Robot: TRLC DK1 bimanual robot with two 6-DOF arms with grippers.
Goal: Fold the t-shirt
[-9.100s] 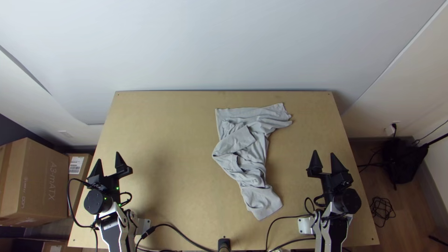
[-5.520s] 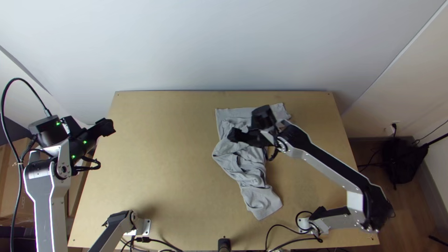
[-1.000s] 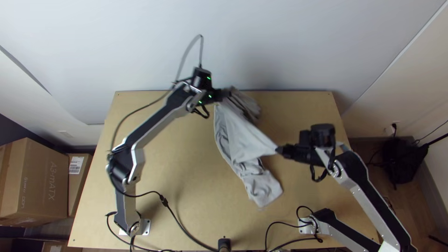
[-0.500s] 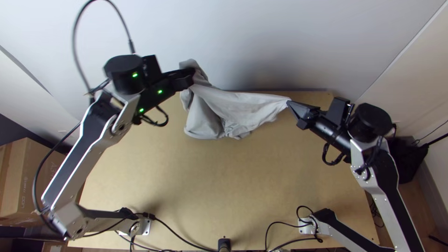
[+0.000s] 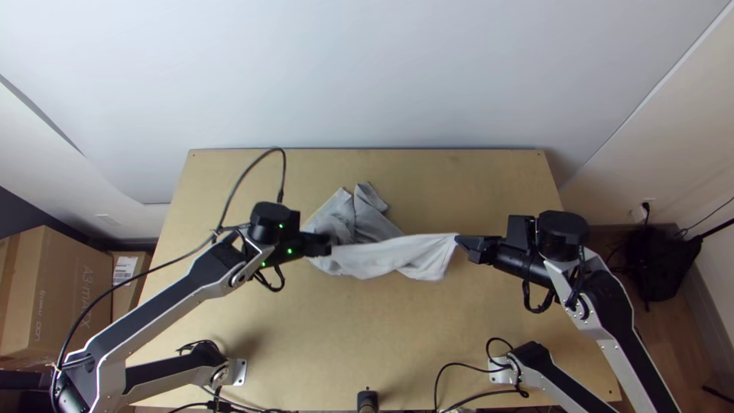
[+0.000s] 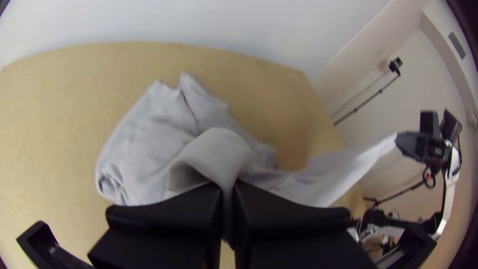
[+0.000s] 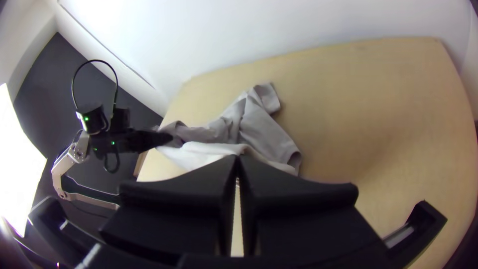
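Observation:
In the top view my left gripper point(image 5: 327, 245) is shut on the bunched left part of the light grey t-shirt point(image 5: 367, 258), and my right gripper point(image 5: 459, 240) is shut on its right end. A pale strip of cloth stretches between them, while other parts lie crumpled on the table behind. The left wrist view has the left gripper point(image 6: 228, 187) pinching a fold of the shirt point(image 6: 144, 139). In the right wrist view, the right gripper point(image 7: 237, 162) has its fingers together at the edge of the shirt point(image 7: 259, 119).
The wooden table point(image 5: 344, 329) has a bare surface in front of the shirt and to its back right. A wall point(image 5: 367, 76) rises behind the table's far edge. Cardboard boxes point(image 5: 53, 291) stand to the left, and cables point(image 5: 474, 359) lie along the near edge.
From half a second ago, both grippers have come toward the near side with the shirt, the left also rightward. Cloth that hung at the far edge now lies partly on the table. Earlier, both grippers were empty.

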